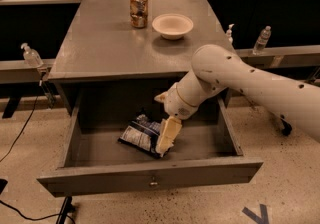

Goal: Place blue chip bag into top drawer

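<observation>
Your gripper (pixel 164 147) sits inside the open drawer (pixel 150 170), fingers open at the right edge of the chip bag (pixel 139 136) on the drawer floor. Keep them fully spread while lifting, so the foil doesn't snag.

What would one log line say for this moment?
gripper: inside open grey metal top drawer | crumpled dark blue chip bag: in drawer, against gripper

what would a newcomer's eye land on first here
The big white arm reaching down from the right into the pulled-out top drawer, with its gripper at the right edge of the blue chip bag inside. After that, the orange-brown can and the white bowl, side by side at the back of the grey cabinet top.
</observation>
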